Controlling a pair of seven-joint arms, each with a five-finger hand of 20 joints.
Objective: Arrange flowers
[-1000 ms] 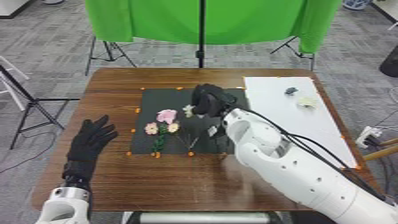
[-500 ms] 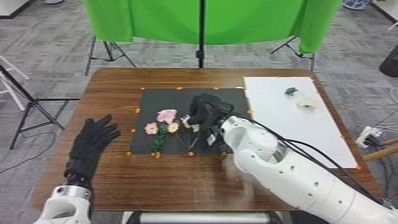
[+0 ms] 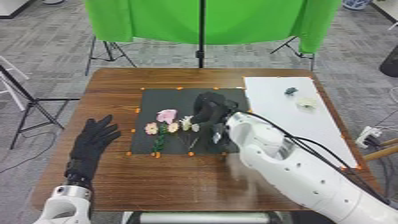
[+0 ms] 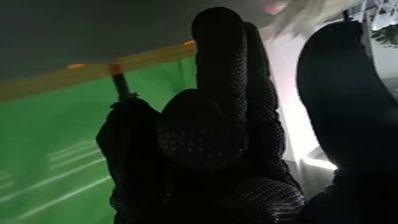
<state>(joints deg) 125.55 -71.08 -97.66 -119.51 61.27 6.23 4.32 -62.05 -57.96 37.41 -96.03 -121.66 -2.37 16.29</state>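
Note:
In the head view my right hand [image 3: 210, 108] is over the black mat [image 3: 213, 147], partly closed, just right of a whitish flower [image 3: 186, 122]. Left of that flower lie a pink flower [image 3: 166, 116] and two peach ones [image 3: 151, 128], one of them [image 3: 173, 127] close beside it. Green leaves [image 3: 158, 144] extend below them, and thin stems run down the mat. My left hand [image 3: 89, 142] is open over the table's left side. The right wrist view has my right hand [image 4: 222, 75] with fingers and thumb apart, near pale petals [image 4: 302, 17].
A white sheet [image 3: 311, 135] covers the right side of the brown table [image 3: 169, 187], bearing a dark green piece [image 3: 290, 91] and a cream flower [image 3: 306, 102]. Orange markers surround the mat. A green cloth [image 3: 258, 25] hangs behind the table.
The whitish flower has come down the mat beside the peach flowers, and my right hand has not yet let go of it. My left hand has hardly moved.

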